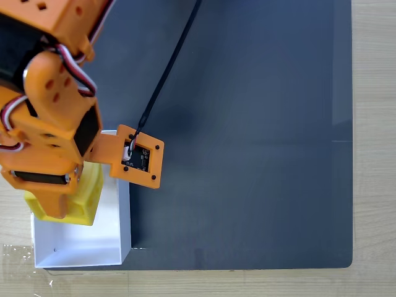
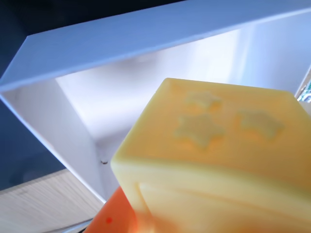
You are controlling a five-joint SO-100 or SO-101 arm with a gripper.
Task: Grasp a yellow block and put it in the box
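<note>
In the fixed view the yellow block (image 1: 88,192) hangs under my orange gripper (image 1: 59,201), over the upper left part of the white box (image 1: 80,244). The gripper is shut on the block, and the arm hides most of its fingers. The wrist view has the yellow block (image 2: 214,145) very close, its top face bearing three raised stars. An orange finger (image 2: 109,221) shows at the block's lower left. Behind the block lie the box's white walls (image 2: 146,34) and floor. I cannot tell whether the block touches the floor.
The box sits at the lower left corner of a dark grey mat (image 1: 247,124), with light wooden table (image 1: 374,124) around it. The orange camera mount (image 1: 142,158) and a black cable (image 1: 167,68) reach over the mat's left part.
</note>
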